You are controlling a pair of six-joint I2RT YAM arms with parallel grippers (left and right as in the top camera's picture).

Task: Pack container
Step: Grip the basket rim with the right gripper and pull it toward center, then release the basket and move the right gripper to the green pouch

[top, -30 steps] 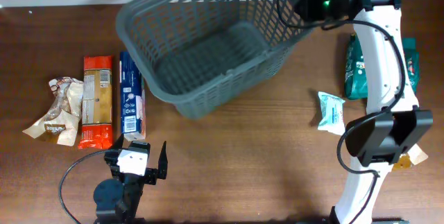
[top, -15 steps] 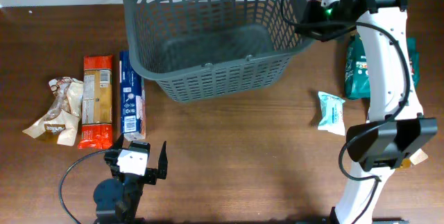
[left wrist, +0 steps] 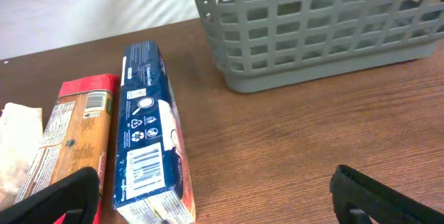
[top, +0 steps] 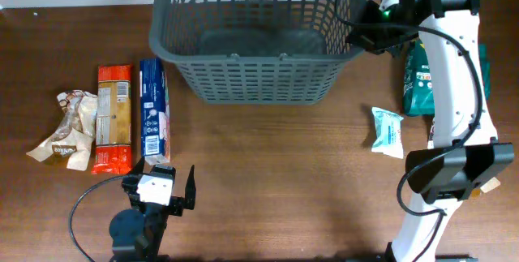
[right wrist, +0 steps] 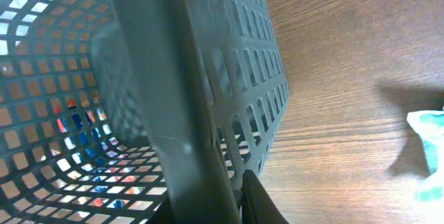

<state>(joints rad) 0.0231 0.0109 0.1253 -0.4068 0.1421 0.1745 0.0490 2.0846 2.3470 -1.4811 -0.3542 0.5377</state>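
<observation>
The container (top: 251, 75), a large dark grey lattice basket, stands upright and empty at the back middle of the table; it also shows in the left wrist view (left wrist: 326, 37). My right gripper (top: 366, 31) is shut on the container's right rim (right wrist: 173, 113). My left gripper (top: 174, 193) is open and empty near the front left, its fingertips straddling bare wood (left wrist: 215, 200). A blue packet (top: 152, 120) lies just ahead of it, also seen in the left wrist view (left wrist: 147, 134).
An orange-red packet (top: 113, 120) and a crumpled beige wrapper (top: 66, 131) lie left of the blue packet. A pale teal packet (top: 388, 131) lies at the right, a green bag (top: 418, 79) behind my right arm.
My right gripper has turned the container square to the table and shifted it toward the back of the table. The left arm has not moved.
</observation>
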